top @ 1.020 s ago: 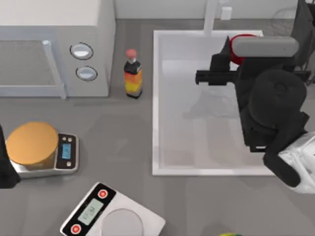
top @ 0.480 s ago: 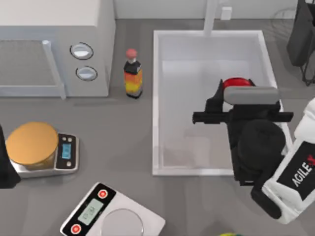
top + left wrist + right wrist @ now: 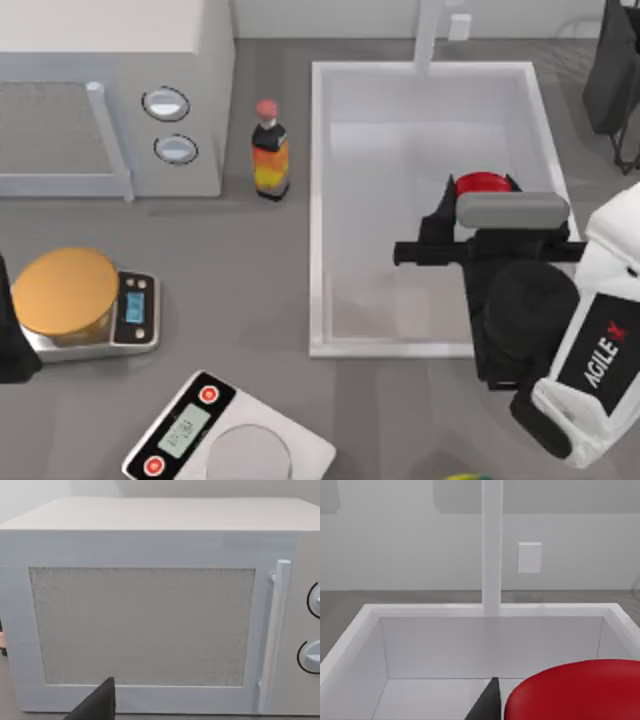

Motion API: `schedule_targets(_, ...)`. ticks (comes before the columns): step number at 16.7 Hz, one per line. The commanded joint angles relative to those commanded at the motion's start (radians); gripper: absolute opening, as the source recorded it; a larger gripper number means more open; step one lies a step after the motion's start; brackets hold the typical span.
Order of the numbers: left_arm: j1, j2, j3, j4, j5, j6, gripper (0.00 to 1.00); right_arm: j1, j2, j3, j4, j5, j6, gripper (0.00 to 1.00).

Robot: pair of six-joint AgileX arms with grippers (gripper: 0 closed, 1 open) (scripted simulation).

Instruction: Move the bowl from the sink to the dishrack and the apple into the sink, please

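Observation:
The white sink (image 3: 318, 200) takes up the middle right of the table, its tap (image 3: 428, 35) at the far rim. My right gripper (image 3: 482, 193) hangs over the sink's right half, shut on the glossy red apple (image 3: 483, 182). In the right wrist view the apple (image 3: 580, 690) bulges large beside one dark fingertip (image 3: 487, 702), with the sink's far wall (image 3: 490, 645) and tap (image 3: 491, 545) beyond. Thin grey wires of the dishrack (image 3: 575, 40) show at the far right corner. The bowl is out of view. My left arm (image 3: 10, 340) stays parked at the left edge.
A white microwave (image 3: 110, 90) fills the far left and faces the left wrist camera (image 3: 150, 625). A sauce bottle (image 3: 269, 150) stands left of the sink. An orange-tan disc (image 3: 66, 292) lies on a scale; another scale (image 3: 225, 435) sits at the front. A dark mass (image 3: 612, 70) stands far right.
My right gripper has carried the apple from the sink's far right corner toward the front, to above the sink's right-middle. The left arm has not moved.

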Motion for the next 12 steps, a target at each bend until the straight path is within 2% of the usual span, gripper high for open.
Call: schedule_targets(12, 0.000, 0.000, 0.000, 0.000, 0.000, 0.000, 1.00, 0.000, 0.000, 0.000, 0.000, 0.000, 0.000, 0.98)
